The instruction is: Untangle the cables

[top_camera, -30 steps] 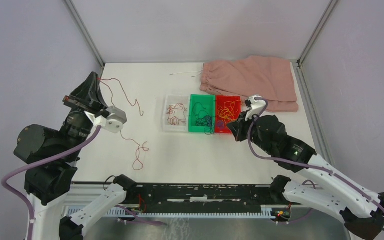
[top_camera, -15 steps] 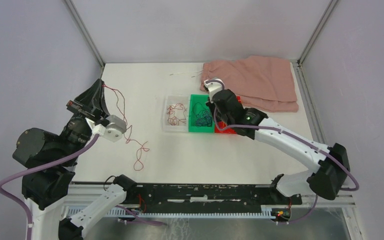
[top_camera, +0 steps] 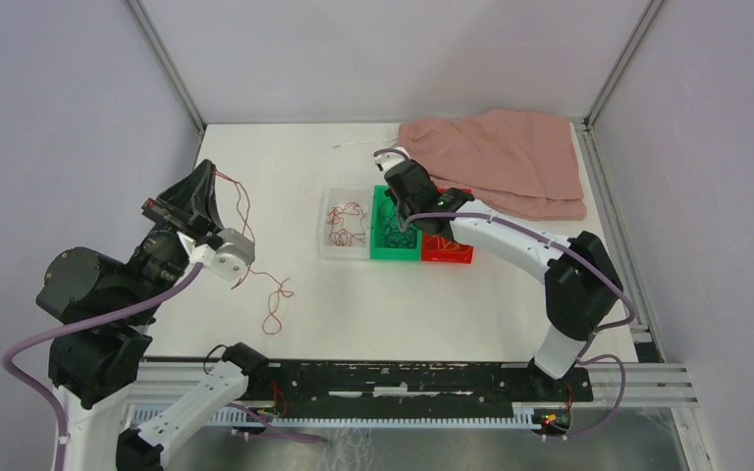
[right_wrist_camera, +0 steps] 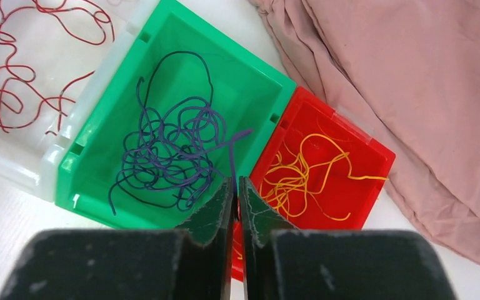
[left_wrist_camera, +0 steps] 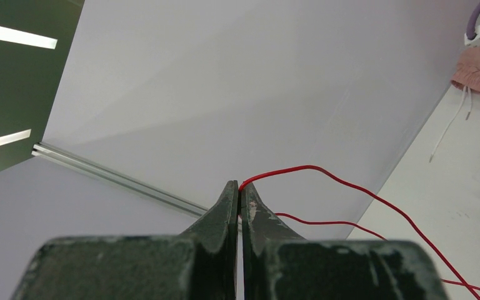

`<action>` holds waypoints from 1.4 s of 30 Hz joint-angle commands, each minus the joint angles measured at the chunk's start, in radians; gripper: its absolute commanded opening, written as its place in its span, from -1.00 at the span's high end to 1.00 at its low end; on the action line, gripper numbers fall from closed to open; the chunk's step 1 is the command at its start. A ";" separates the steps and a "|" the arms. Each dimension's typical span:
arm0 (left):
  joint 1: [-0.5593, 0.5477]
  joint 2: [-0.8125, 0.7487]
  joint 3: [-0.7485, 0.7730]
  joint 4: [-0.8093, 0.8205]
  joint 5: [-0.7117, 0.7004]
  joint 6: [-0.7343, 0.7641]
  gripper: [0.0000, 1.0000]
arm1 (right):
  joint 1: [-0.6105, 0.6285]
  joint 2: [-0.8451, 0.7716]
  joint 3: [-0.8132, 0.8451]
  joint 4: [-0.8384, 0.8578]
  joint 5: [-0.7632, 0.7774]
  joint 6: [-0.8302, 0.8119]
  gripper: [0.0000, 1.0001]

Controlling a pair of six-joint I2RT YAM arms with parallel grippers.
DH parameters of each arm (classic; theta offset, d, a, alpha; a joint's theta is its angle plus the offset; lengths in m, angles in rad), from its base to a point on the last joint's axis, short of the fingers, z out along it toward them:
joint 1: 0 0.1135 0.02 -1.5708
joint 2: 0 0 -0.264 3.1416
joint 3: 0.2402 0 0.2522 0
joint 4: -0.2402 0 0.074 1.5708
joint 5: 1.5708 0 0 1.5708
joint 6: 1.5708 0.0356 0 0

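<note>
- The left gripper (left_wrist_camera: 239,190) is held up in the air at the left side of the counter (top_camera: 432,304). Its two fingers are pressed tight together on one long red cable (left_wrist_camera: 325,172), partway along it.
- The long red cable is hung from that gripper down to the counter. Its low end is curled in loops there, well apart from the bins.
- A clear bin (right_wrist_camera: 44,169) is set near the middle of the counter. Other red cables (right_wrist_camera: 6,94) are laid in it in loose curls.
- A green bin (right_wrist_camera: 250,69) is set right against the clear one. A bunch of purple cables (right_wrist_camera: 169,156) is piled inside it.
- The right gripper (right_wrist_camera: 236,184) is held over the green bin, close to the red bin's side. Its fingers are closed almost all the way. A purple strand (right_wrist_camera: 231,156) from the bunch is seen going into the tiny gap at the tips, pinched there.
- A red bin (right_wrist_camera: 362,194) is set against the green one. Yellow cables (right_wrist_camera: 294,178) are tangled inside it.
- A pink cloth (right_wrist_camera: 412,94) is spread at the back right, just beside the red bin. Its white drawstring (left_wrist_camera: 450,128) is laid out on the counter.
</note>
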 commanded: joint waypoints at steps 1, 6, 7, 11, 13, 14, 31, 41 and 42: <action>0.003 -0.008 -0.011 0.030 0.015 -0.031 0.94 | -0.006 0.019 0.072 0.022 -0.006 -0.016 0.62; 0.002 -0.011 -0.023 0.031 0.022 -0.032 0.94 | -0.006 -0.012 0.071 0.033 -0.092 -0.013 -0.77; 0.003 -0.012 -0.024 0.032 0.024 -0.032 0.94 | -0.006 -0.026 0.072 0.035 -0.094 -0.011 -0.96; 0.002 -0.011 -0.023 0.035 0.027 -0.035 0.94 | -0.005 -0.091 0.092 0.038 -0.122 0.003 -0.99; 0.004 -0.011 -0.022 0.036 0.028 -0.043 0.94 | -0.005 -0.144 0.083 0.059 -0.194 0.017 -0.99; 0.004 -0.012 -0.021 0.038 0.029 -0.050 0.94 | -0.005 -0.171 0.063 0.086 -0.240 0.032 -0.99; 0.003 0.011 0.044 0.048 0.064 -0.097 0.94 | 0.320 0.139 -0.059 0.671 -0.819 0.149 -1.00; 0.003 0.007 0.061 0.030 0.067 -0.090 0.94 | 0.336 0.430 0.190 0.686 -0.767 0.227 -0.69; 0.003 0.007 0.061 0.027 0.067 -0.087 0.94 | 0.335 0.438 0.191 0.705 -0.772 0.240 -0.63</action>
